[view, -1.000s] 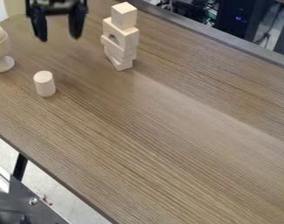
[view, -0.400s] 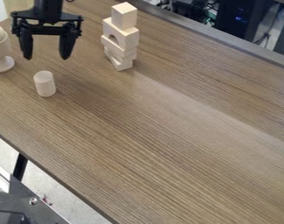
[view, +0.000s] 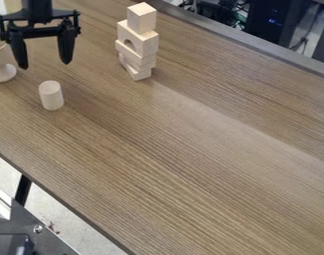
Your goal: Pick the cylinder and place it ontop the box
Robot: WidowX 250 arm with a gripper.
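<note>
The arm (view: 36,9) comes in from the far edge of the view at the left, its last section hanging nearly straight down over the far left part of the bench (view: 191,149). Below it the crosspiece of the end effector (view: 45,65) runs from left to right, its right end a little higher in the view. Two black fingers (view: 66,48) hang from this piece, one at each side, pointing down towards the bench and narrowing to their tips. They stand wide apart, with nothing between them, and the end effector has hold of nothing.

The cylinder (view: 51,97), pale and plain, stands upright on the bench at the left, just nearer than the fingertips and apart from them. In the view it sits below the gap between the fingers, closer to the line of the right one.

To the right of the end effector, on the far part of the bench, rises a stack of pale wooden blocks (view: 137,44). A cube (view: 142,19) sits on top, over a block with a rounded opening, with slanted pieces beneath. At the left edge stands a round-footed wooden piece (view: 0,72), its upper part partly hidden by the end effector.
</note>
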